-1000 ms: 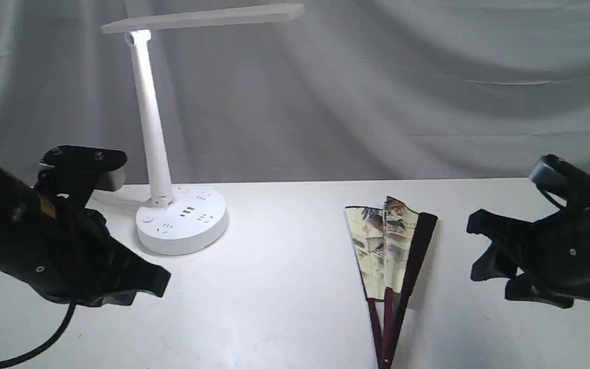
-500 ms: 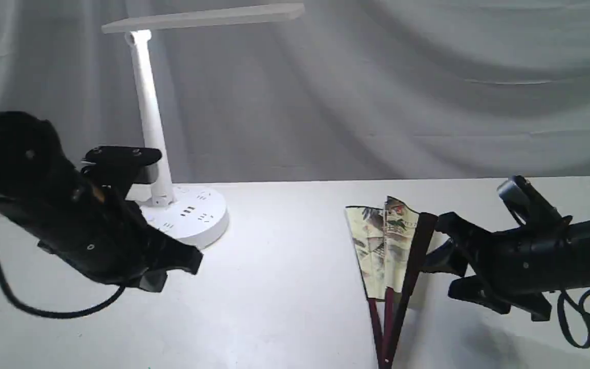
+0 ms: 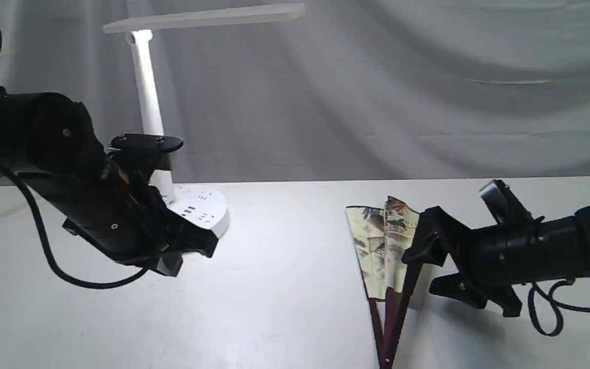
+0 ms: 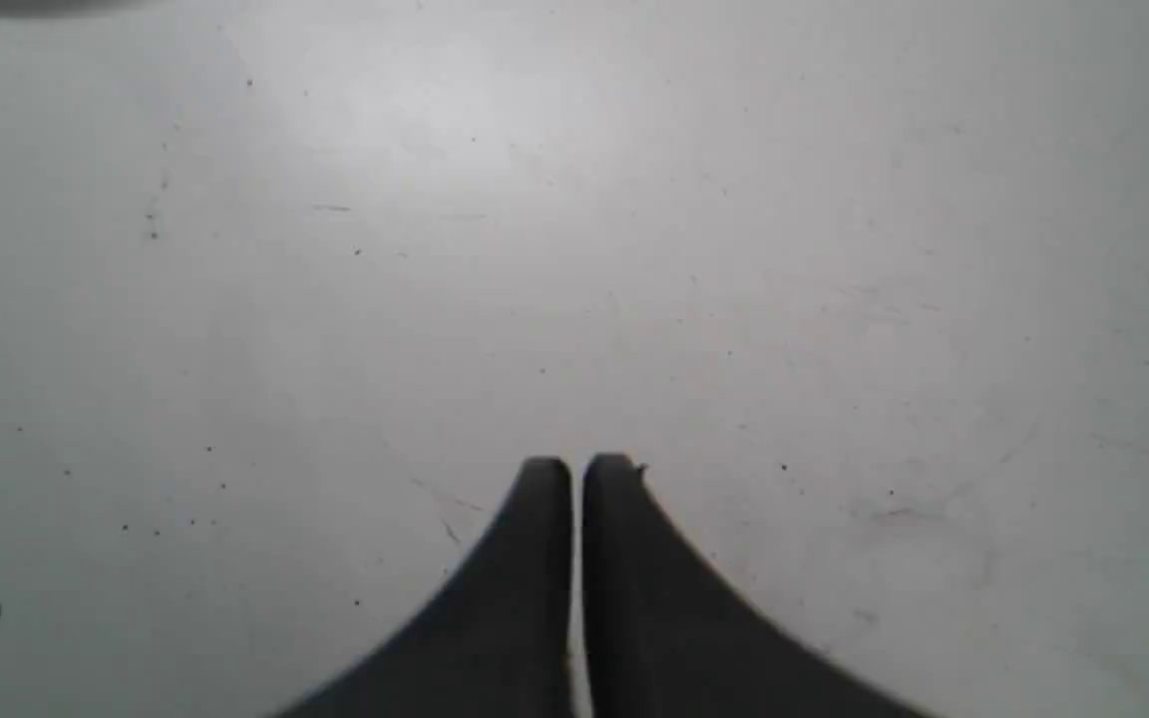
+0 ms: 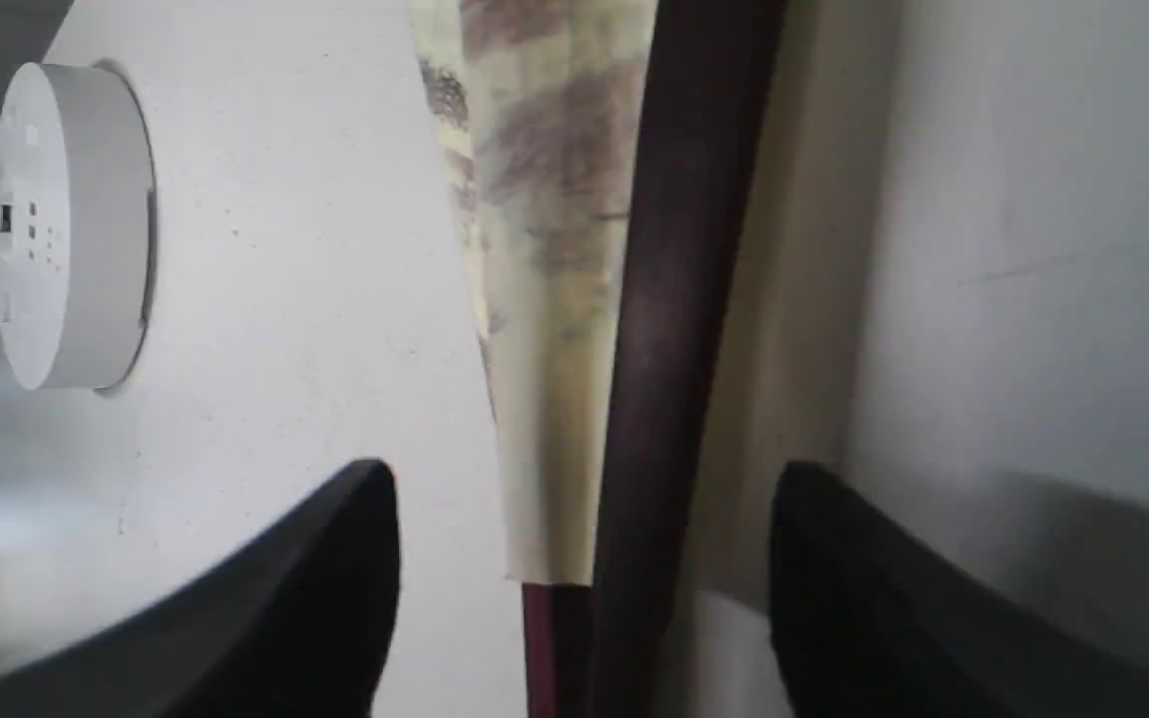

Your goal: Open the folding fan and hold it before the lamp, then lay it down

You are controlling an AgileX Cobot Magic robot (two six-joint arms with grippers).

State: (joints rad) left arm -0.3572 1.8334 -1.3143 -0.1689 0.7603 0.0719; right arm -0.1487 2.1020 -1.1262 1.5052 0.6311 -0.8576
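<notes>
The fan (image 3: 384, 246) is seen lying flat on the bench (image 3: 285, 287), only partly spread. A few cream painted pleats are shown, w/ the dark outer rib (image 3: 406, 292) on the side nearest the R gripper. Its pivot end is pointed at the near edge and its wide end toward the far edge. It is placed right of centre, well apart from the lamp (image 3: 147, 102). The lamp is stood nr the far edge, left of centre: round base (image 3: 205, 210) w/ sockets, stem upright, flat head stretched out above.

The R gripper (image 3: 427, 269) is held low beside the fan, jaws spread wide, nothing clamped. In the R wrist view the gripper (image 5: 584, 489) is seen w/ one finger on each side of the rib and pleat edge, gaps visible on both sides. Contact can't be told from the exterior view.

The L gripper (image 3: 205, 248) is held over bare bench nr the lamp base, fingers (image 4: 540, 529) pressed together, empty. Behind the far edge a grey cloth (image 3: 428, 77) is hung.
</notes>
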